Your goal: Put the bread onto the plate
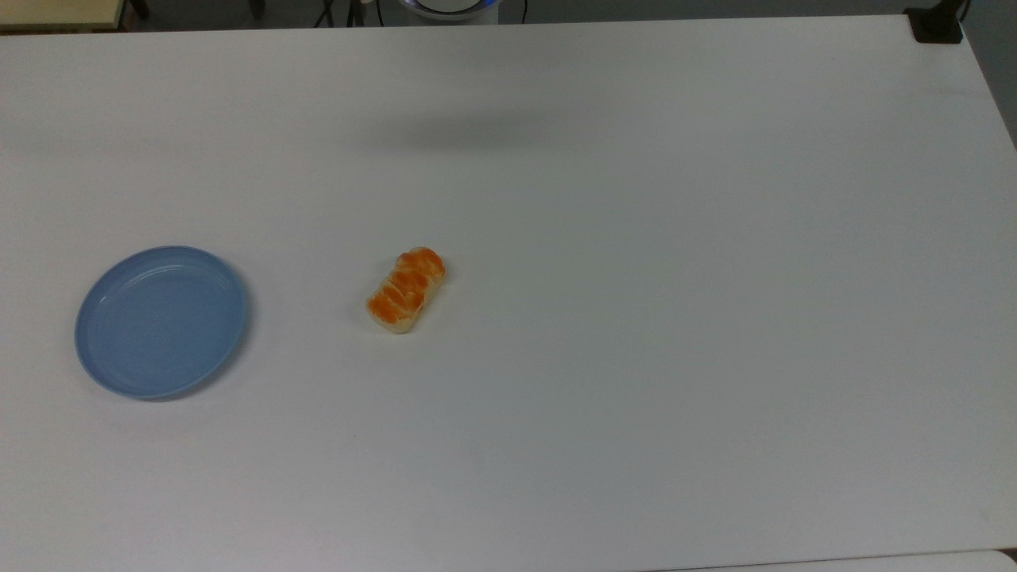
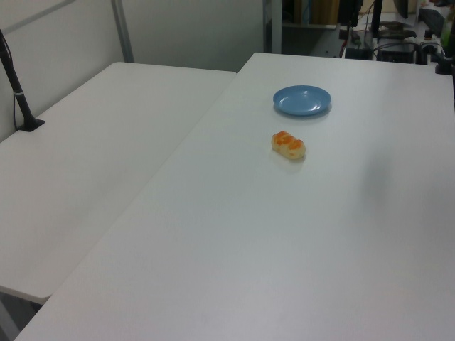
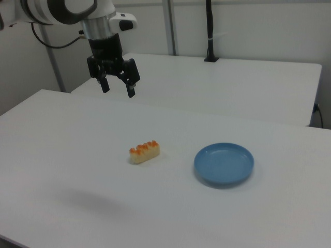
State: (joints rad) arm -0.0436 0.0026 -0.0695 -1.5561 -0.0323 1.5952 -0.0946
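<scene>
Two things wait on the white table: the bread lies flat, untouched, with the plate well apart at its 9 o'clock in the top view. The gripper hangs high above the table, fingers spread wide and empty, likely poised to descend. The arm's base is cut off.

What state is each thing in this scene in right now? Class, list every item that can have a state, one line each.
bread: lying on the table, glazed top up, apart from the plate, not held.
plate: right side up on the table, nothing on it.
gripper: open, holding nothing, raised well above the table, fingers pointing down.
table: bears the bread and the plate.
</scene>
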